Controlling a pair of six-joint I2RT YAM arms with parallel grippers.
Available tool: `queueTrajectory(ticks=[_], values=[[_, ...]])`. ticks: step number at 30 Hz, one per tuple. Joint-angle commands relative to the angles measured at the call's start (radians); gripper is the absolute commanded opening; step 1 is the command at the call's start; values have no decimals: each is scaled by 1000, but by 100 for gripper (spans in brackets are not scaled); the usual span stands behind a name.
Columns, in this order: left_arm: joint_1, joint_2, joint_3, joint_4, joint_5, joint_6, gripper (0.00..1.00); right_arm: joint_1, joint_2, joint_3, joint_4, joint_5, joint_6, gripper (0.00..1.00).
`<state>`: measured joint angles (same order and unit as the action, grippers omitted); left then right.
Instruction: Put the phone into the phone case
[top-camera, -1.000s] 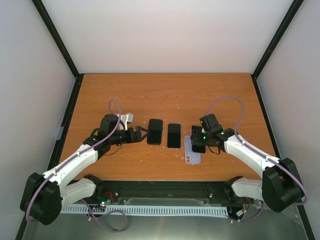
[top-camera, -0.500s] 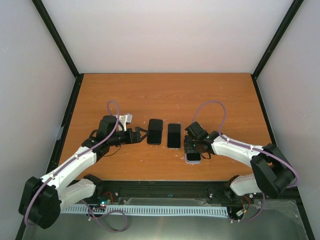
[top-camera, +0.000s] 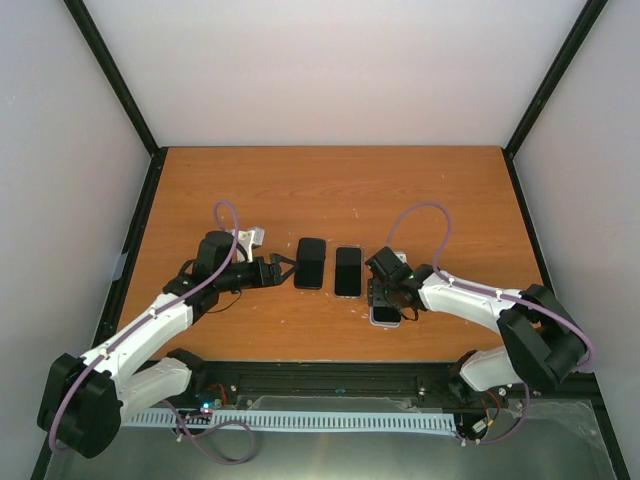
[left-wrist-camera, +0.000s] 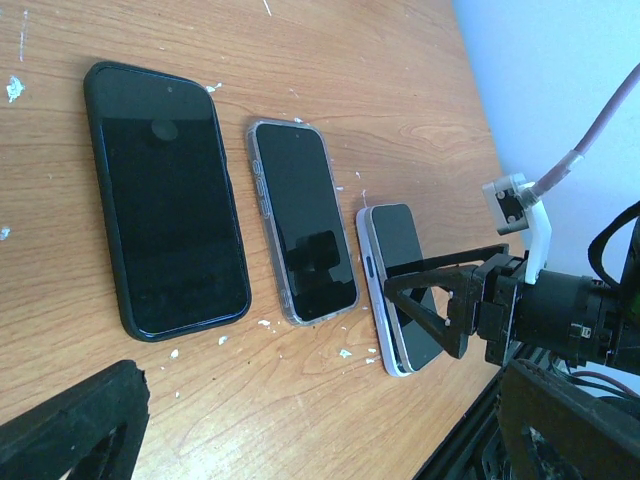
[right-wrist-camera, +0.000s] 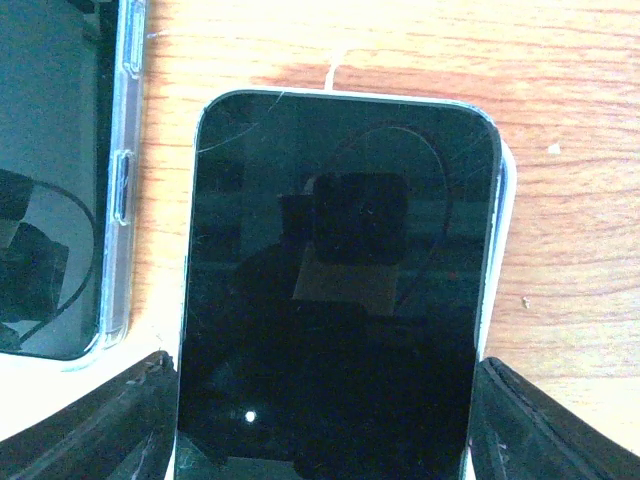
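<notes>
The phone (right-wrist-camera: 335, 280) has a black screen and lies flat on the pale lavender phone case (right-wrist-camera: 505, 200), whose edge shows along its right side. My right gripper (right-wrist-camera: 325, 400) is shut on the phone, one finger against each long side. In the top view the right gripper (top-camera: 385, 293) covers most of the case (top-camera: 386, 317). The left wrist view shows the phone (left-wrist-camera: 405, 265) on the case (left-wrist-camera: 385, 345) from the side. My left gripper (top-camera: 283, 268) is open and empty, left of the other phones.
A phone in a black case (top-camera: 310, 262) and a phone in a clear case (top-camera: 347, 271) lie side by side left of the task phone. Both show in the left wrist view, black (left-wrist-camera: 165, 200) and clear (left-wrist-camera: 300, 225). The table's near edge is close in front of the case.
My right gripper has carried the phone left and down onto the lavender case, which it now mostly covers. The left arm has not moved.
</notes>
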<state>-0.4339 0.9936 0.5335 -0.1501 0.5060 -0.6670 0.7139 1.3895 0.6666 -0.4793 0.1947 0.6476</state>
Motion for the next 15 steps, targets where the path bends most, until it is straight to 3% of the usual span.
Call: queueTrajectory(ticks=[1,9,15], values=[[-6,-4,3,9,2,2,96,20,-6,14,0,46,68,68],[-6,4,3,13,4,4,96,24,-82,28,-52,50,120,86],[-6,14,2,18,14,3,95,23,-103,23,-97,120,160,89]])
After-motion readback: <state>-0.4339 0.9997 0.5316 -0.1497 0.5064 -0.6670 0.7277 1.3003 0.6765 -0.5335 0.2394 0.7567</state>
